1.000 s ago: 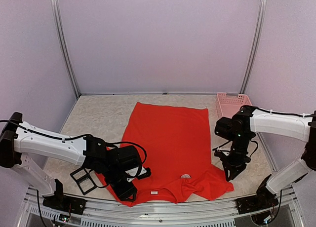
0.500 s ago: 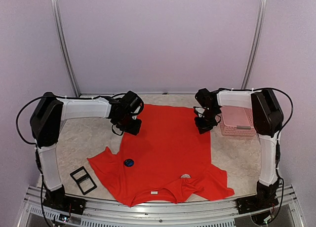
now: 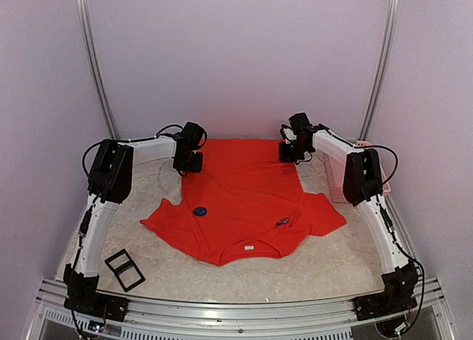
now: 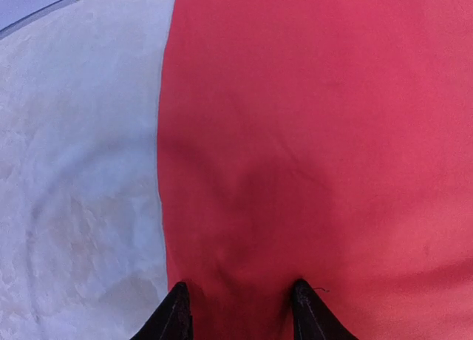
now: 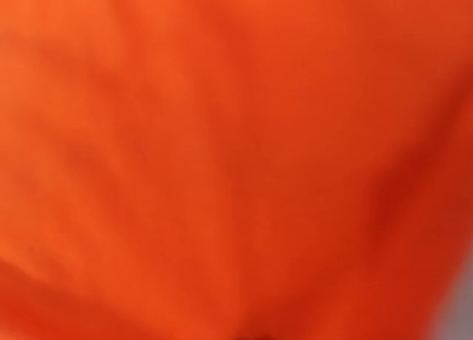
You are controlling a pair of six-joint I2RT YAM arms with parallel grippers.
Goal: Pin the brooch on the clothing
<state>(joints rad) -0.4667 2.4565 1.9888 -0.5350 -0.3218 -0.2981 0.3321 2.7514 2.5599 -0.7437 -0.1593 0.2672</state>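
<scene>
red clothing (image 3: 247, 185) flat on counter (image 3: 325, 259), left tool (image 4: 239, 283) released, jaws apart over hem corner at 11 o'clock, right tool (image 3: 288, 155) clenched at 1 o'clock corner, grip on cloth not visible, dark blue brooch (image 3: 199, 211) at shirt's 8 o'clock

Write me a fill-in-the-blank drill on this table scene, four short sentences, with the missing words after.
1. The T-shirt is bright ____.
2. The round dark blue brooch lies on the ____.
3. The black frame lies off the shirt, on the robot's ____ side.
4. The plastic basket is ____.
Missing words: red; T-shirt; left; pink.
</scene>
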